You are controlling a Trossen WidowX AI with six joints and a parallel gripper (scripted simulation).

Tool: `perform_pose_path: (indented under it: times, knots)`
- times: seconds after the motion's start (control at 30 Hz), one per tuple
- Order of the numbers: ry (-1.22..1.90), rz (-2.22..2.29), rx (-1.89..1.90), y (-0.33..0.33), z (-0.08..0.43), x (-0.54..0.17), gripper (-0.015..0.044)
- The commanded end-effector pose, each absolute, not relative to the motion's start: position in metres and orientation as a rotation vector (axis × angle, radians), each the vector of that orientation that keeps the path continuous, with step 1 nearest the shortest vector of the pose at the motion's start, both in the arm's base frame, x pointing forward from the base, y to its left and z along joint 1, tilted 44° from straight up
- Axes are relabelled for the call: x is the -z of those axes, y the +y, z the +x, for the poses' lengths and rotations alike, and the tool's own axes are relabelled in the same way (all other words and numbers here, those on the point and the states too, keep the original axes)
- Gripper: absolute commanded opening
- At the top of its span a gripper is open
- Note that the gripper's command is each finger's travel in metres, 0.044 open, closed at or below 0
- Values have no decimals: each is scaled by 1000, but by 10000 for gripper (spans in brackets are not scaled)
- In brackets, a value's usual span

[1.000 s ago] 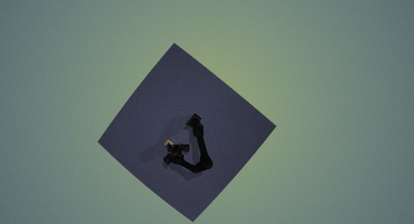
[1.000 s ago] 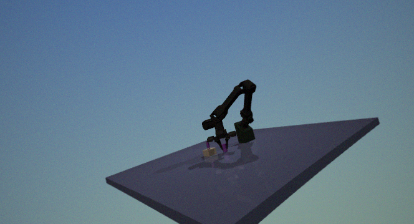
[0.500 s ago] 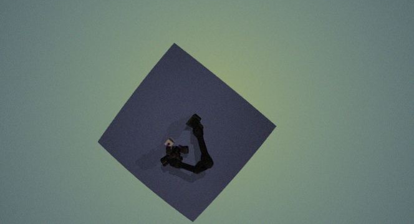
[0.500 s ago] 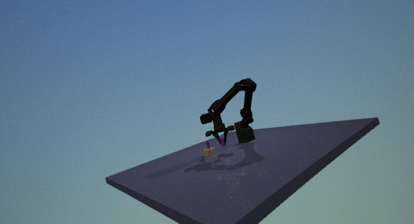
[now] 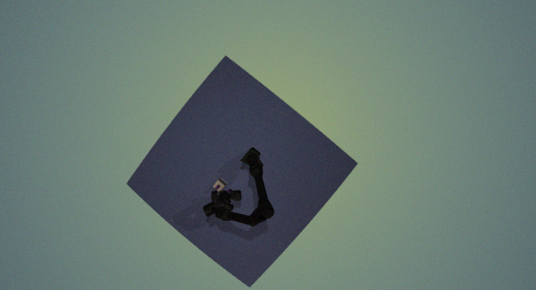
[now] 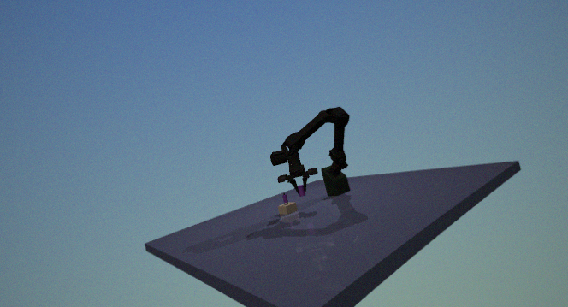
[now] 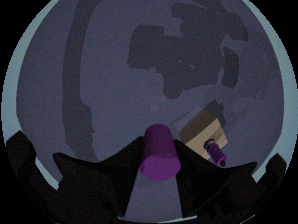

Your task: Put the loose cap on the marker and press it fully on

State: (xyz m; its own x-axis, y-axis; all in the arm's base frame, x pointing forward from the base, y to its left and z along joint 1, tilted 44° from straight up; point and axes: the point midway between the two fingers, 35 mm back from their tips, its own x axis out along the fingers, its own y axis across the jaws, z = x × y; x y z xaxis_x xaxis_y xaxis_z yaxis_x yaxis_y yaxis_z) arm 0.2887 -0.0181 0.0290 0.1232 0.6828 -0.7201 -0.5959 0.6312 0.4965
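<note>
My gripper (image 6: 301,192) (image 7: 158,141) is shut on the purple cap (image 6: 302,190) (image 7: 159,159). The cap is held upright between the fingertips, above the table, beside the holder and higher than it. The purple marker (image 6: 285,197) (image 7: 216,152) stands upright, bare tip up, in the tan holder block (image 5: 221,182) (image 6: 287,209) (image 7: 200,129). In the wrist view the block and marker are right of the held cap, with a gap between marker and cap. From above, the arm hides the fingertips. The inside of the cap is not visible.
The dark blue-grey table (image 5: 242,109) (image 6: 385,209) (image 7: 110,75) carries the arm's dark green base (image 5: 250,154) (image 6: 335,184), behind and right of the holder in the exterior view. Shadows of the arm fall across the table around the holder.
</note>
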Motion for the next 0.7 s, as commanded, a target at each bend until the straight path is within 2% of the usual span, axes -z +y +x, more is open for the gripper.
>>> perform_pose_path:
  times: [0.0,0.67]
  knots:
    - [1107,88,-930,-31,295,-27,0]
    - [1109,84,-928,-87,312,-14,0]
